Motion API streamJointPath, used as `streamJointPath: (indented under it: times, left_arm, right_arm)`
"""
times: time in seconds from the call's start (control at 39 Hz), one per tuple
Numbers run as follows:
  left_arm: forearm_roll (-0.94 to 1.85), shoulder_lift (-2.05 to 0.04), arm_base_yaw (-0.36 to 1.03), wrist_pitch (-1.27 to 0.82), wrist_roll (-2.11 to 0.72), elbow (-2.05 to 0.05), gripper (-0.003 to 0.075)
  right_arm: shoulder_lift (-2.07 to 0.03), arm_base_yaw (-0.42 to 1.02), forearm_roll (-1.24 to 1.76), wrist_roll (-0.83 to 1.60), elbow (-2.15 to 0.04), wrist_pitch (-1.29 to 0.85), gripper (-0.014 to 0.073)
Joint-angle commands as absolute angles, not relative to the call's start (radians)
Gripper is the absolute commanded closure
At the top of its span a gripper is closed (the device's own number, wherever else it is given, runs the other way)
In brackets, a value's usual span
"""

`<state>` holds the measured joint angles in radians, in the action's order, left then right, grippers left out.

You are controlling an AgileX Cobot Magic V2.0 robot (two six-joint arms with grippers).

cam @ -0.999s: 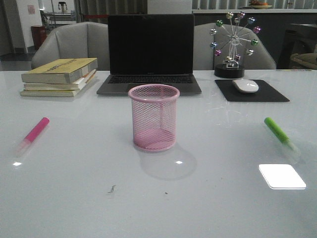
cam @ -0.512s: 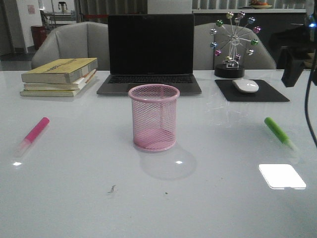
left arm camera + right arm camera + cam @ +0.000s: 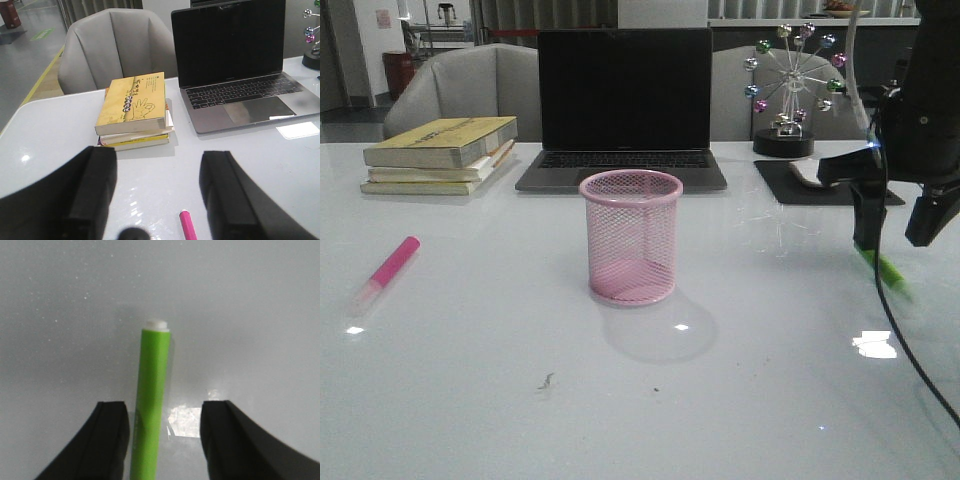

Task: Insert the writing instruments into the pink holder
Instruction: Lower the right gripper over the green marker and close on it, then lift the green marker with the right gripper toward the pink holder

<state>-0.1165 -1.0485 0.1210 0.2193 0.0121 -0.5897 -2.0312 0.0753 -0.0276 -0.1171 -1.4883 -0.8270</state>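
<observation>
The right jaws [image 3: 162, 435] stand wide astride the green highlighter [image 3: 152, 400], lying flat on the counter [image 3: 470, 400], a stance suited to closing on its barrel. The left jaws [image 3: 157, 192] gape empty above the pink highlighter [image 3: 385, 275]. Farther off, the pink holder [image 3: 631, 238] waits upright mid-counter, empty.

Lighting bright and cool. Overhead lamps glare off the glossy counter [image 3: 470, 400] in bright patches; the pink holder [image 3: 631, 236] casts a soft round shadow toward me. Green highlighter [image 3: 152, 395] sharp, right gripper [image 3: 162, 440] fingers blurred, front view grainy
</observation>
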Motion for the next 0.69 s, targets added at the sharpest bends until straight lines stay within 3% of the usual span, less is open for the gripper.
streamJointPath:
  times: [0.0,0.54,0.67]
  left_arm:
    - [-0.104,-1.034,0.13,0.301,0.026,-0.626,0.0283]
    - [-0.104,-1.034,0.13,0.301,0.026,-0.626,0.0283]
    - [-0.104,-1.034,0.13,0.301,0.026,-0.626,0.0283]
  right_arm:
    - [-1.998,0.074,-0.028,-0.113,-1.525,-0.804,0.0145]
    - [-2.083,0.074,-0.028,-0.113,-1.525,-0.826,0.0151]
    - [-2.092,0.074,-0.028,-0.113,-1.525,-0.829,0.0267]
